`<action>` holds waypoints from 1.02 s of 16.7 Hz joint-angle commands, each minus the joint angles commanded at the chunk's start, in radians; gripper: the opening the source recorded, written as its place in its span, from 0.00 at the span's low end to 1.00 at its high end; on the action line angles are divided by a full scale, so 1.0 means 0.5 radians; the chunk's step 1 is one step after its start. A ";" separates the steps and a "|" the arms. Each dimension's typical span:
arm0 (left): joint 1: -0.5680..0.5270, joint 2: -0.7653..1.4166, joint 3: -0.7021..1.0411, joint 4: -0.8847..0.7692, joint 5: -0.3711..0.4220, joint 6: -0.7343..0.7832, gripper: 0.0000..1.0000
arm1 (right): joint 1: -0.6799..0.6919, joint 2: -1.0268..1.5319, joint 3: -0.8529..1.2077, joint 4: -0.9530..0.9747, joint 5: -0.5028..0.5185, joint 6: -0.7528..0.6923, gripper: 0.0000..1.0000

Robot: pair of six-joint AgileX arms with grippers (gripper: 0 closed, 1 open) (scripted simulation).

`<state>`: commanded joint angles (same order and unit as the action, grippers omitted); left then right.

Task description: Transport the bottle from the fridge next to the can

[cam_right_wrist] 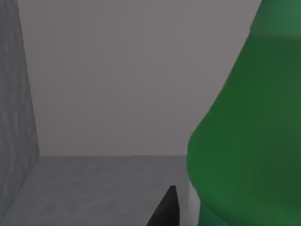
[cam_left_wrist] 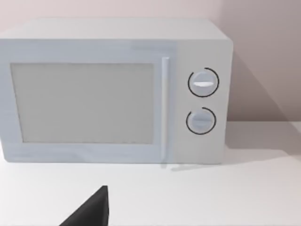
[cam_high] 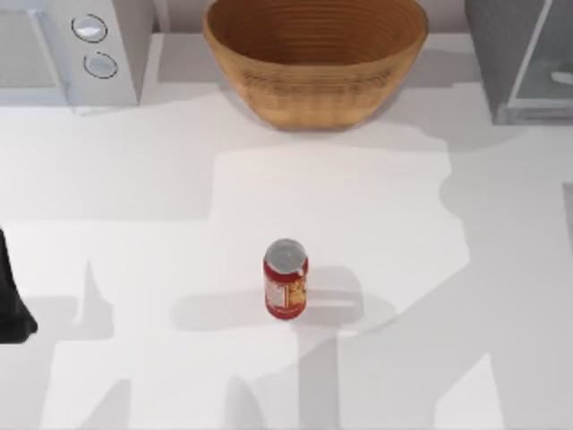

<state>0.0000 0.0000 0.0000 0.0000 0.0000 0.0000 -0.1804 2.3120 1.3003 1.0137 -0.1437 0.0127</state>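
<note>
White tabletop point(cam_high: 134, 179) under a plain pale wall. Along the top edge of the overhead frame sit a white microwave point(cam_high: 72, 49) at upper left, a wicker basket point(cam_high: 315, 58) at top centre and the grey fridge point(cam_high: 519, 58) at upper right.

Progress looks early. The can point(cam_high: 286, 279) stands upright, alone, just below the overhead frame's centre, with bare table on both sides, so nothing has been delivered yet.

The bottle point(cam_right_wrist: 244, 141) is inside the fridge. In the right wrist view its green body bulks large at the right of the frame, against grey inner walls and floor, and it looks upright.

The right gripper point(cam_right_wrist: 165, 209) is in there with it. One dark fingertip pokes up at bottom centre, just beside the bottle's base. I can't tell whether the claw is spread or clamped, or whether it touches the plastic.

Left to do, by my read: secure the grip, pull the bottle out, carry it over and set it beside the can.

The left gripper point(cam_left_wrist: 91, 212) is parked at the overhead frame's left edge, facing the microwave. Claw state can't be told there either.

Writing: the can's label is yellow-white on red, with no legible text. The microwave has two unmarked knobs. No bottle label is in sight.
</note>
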 joint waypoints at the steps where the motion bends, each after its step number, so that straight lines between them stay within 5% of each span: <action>1: 0.000 0.000 0.000 0.000 0.000 0.000 1.00 | 0.000 0.000 0.000 0.000 0.000 0.000 0.00; 17: 0.000 0.000 0.000 0.000 0.000 0.000 1.00 | -0.026 -0.343 -0.089 -0.243 -0.021 0.009 0.00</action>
<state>0.0000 0.0000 0.0000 0.0000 0.0000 0.0000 -0.1932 2.1407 1.2560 0.8922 -0.1544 0.0170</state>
